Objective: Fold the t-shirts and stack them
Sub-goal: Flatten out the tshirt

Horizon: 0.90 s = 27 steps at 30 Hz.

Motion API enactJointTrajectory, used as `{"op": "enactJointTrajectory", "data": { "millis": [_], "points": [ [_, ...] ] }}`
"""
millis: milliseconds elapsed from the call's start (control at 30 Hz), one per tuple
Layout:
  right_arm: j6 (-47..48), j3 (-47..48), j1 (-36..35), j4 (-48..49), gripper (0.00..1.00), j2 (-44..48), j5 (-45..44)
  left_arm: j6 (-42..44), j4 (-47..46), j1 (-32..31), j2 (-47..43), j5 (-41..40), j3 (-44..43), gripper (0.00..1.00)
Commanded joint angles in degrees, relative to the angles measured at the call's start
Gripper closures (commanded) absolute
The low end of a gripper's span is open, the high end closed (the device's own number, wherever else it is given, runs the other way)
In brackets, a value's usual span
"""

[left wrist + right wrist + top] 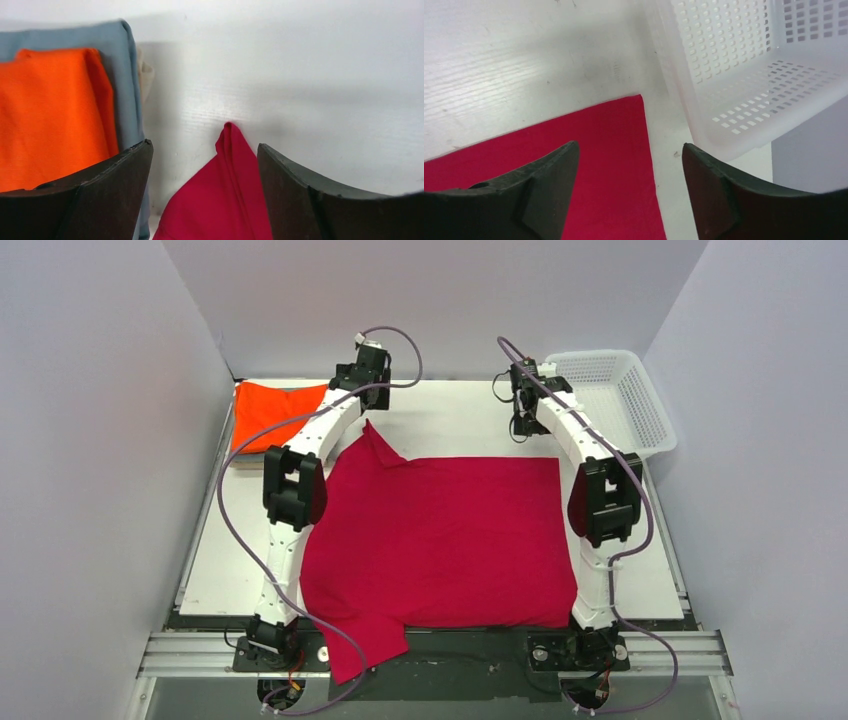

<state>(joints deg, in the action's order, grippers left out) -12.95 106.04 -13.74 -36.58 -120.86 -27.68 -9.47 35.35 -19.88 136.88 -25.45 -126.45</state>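
Left end effector point(204, 145) and right end effector point(629, 145) gape wide, empty, near crimson t-shirt point(440, 540).

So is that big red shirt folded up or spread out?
Spread out: the red shirt lies wide and flat across the table, one part hanging over the near edge, unlike the small folded orange shirt.

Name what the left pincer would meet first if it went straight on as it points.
Probably the peaked corner of the crimson t-shirt, between the open jaws of the left pincer; behind it, white table. Depth is unclear.
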Motion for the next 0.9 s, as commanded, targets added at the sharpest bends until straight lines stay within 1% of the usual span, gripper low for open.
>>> {"op": "enactJointTrajectory", "data": {
  "millis": [0,67,100,133,167,200,233,267,300,333,367,400,433,467,533,633,767,867],
  "points": [
    [-1.8,0.2,-0.1,-0.7,0.23,7.4,0.9,-3.5,3.5,-0.2,-3.9,-3.9,-5.5,0.13],
    [-4.2,-3.8,0.0,0.0,0.17,11.2,4.6,-7.4,6.1,-0.1,-6.2,-3.1,-4.4,0.13],
    [-6.2,-5.4,0.0,0.8,0.16,14.1,6.2,-9.7,7.3,-0.1,-8.6,-1.1,-3.4,0.13],
    [-7.2,-9.5,-0.1,1.3,0.1,15.5,9.4,-10.9,7.5,-0.1,-10.1,0.1,0.1,0.13],
    [-9.9,-11.8,-0.1,2.4,0.09,18.5,11.3,-13.7,7.3,-0.1,-13.2,2.6,2.2,0.12],
    [-10.6,-16.6,-0.1,3.0,0.08,19.9,14.4,-14.9,6.9,-0.2,-15.0,4.2,7.9,0.12],
    [-12.5,-19.4,-0.1,4.6,0.07,22.9,15.7,-17.0,4.5,-0.2,-18.7,7.9,11.0,0.12],
    [-13.3,-25.1,-0.1,5.6,0.07,24.5,18.3,-17.9,2.7,-0.2,-20.8,9.8,18.7,0.12],
    [-14.8,-28.0,-0.2,7.8,0.07,27.3,19.4,-19.7,-2.1,-0.2,-24.9,14.3,22.9,0.12],
    [-15.6,-33.3,-0.5,10.0,0.07,29.7,21.5,-20.4,-4.6,-0.1,-26.6,16.5,30.6,0.12],
    [-16.9,-35.7,-0.6,11.0,0.07,30.8,22.4,-22.1,-9.5,0.0,-29.6,19.9,33.9,0.12],
    [-17.4,-40.0,-1.1,12.8,0.07,32.4,24.1,-22.9,-11.4,0.0,-30.7,20.9,39.1,0.12],
    [-18.1,-43.7,-1.4,13.6,0.07,33.1,24.8,-24.8,-14.9,0.1,-32.2,22.3,41.1,0.11],
    [-18.5,-45.2,-1.9,15.2,0.07,33.8,25.8,-25.6,-16.5,0.4,-32.4,23.1,44.1,0.11],
    [-19.2,-49.0,-2.5,17.4,0.07,34.2,27.0,-27.9,-20.5,1.0,-32.1,26.3,46.4,0.1],
    [-19.8,-52.5,-2.8,19.3,0.08,33.4,28.6,-30.3,-24.5,1.6,-28.5,32.0,45.9,0.09],
    [-19.7,-53.5,-2.7,19.6,0.08,31.1,28.2,-30.7,-22.6,1.6,-23.3,33.4,42.5,0.08],
    [-19.6,-53.7,-2.7,19.8,0.09,29.9,27.9,-30.3,-23.4,1.5,-21.2,34.8,42.4,0.08]
  ]
}}
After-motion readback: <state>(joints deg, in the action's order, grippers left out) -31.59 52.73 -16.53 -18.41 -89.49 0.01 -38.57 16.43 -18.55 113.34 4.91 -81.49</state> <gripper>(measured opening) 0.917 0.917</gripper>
